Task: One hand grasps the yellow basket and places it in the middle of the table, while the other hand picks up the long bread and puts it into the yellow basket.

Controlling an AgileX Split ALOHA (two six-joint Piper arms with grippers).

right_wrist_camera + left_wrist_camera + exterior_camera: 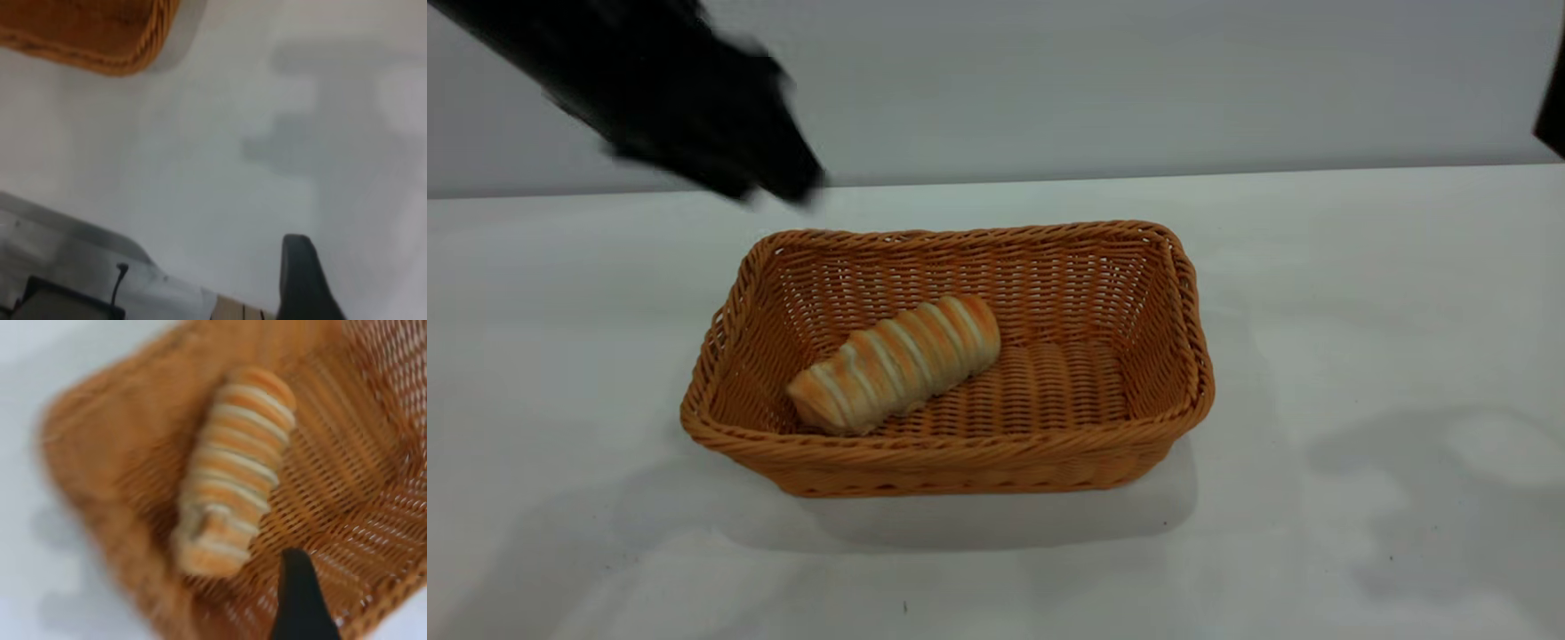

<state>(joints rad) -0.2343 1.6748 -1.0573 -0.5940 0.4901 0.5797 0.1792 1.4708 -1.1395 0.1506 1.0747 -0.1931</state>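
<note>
Yellow basket (960,462) is sitting mid-frame on the table (1360,311), long bread (898,360) lying inside; we're judging both steps done; left gripper (783,187) hovering upper left, claw open

The broad white matte desk (1360,311) lies bare on every side of the rectangular orange-tan woven wicker basket (1183,293), widest to the right. Inside the basket, the pale cream ridged bread roll (898,363) fills the left half slantwise; the right half of the floor is open. Above the far-left rim hangs the blurred black left claw (783,182), clear of the wicker.
</note>
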